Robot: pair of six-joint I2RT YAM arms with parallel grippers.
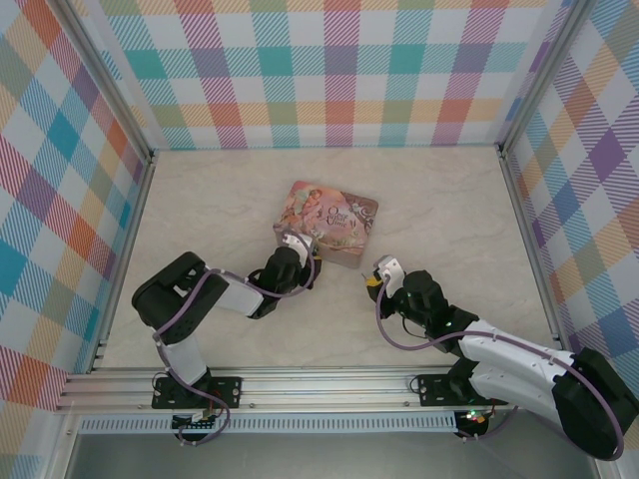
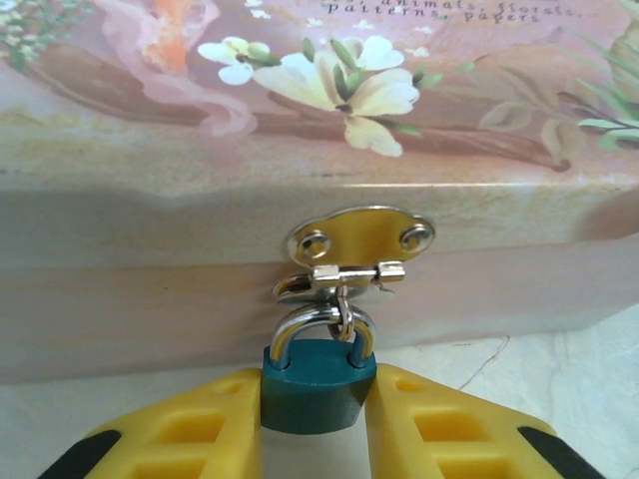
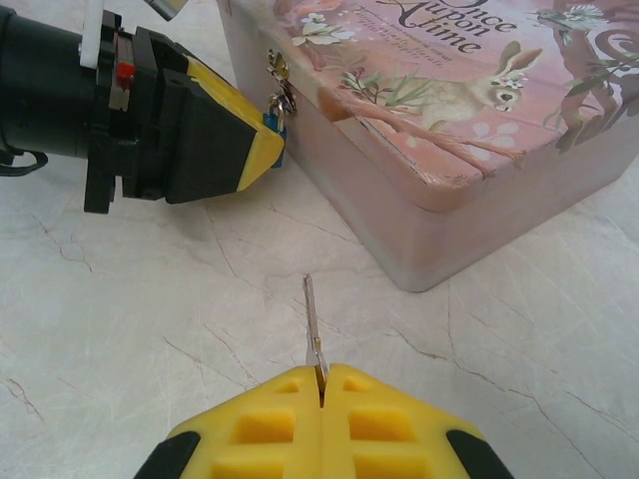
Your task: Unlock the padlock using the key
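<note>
The small blue padlock (image 2: 318, 384) hangs by its silvery shackle from the hasp on the front of the pink illustrated tin (image 2: 319, 150). My left gripper (image 2: 318, 409) is around the padlock's body, one yellow finger on each side. From the right wrist the same padlock (image 3: 276, 133) shows as a blue sliver at the tip of the left gripper (image 3: 255, 150). My right gripper (image 3: 322, 377) is shut on the thin silvery key (image 3: 312, 324), whose blade sticks out forward over the table, well short of the padlock. From above, the right gripper (image 1: 375, 281) sits right of the left gripper (image 1: 297, 249).
The pink tin (image 1: 326, 223) lies mid-table with the left arm pressed against its near-left side. Marble tabletop (image 1: 439, 215) stretches around it. Checkered walls close in the back and both sides, with metal rails along their base.
</note>
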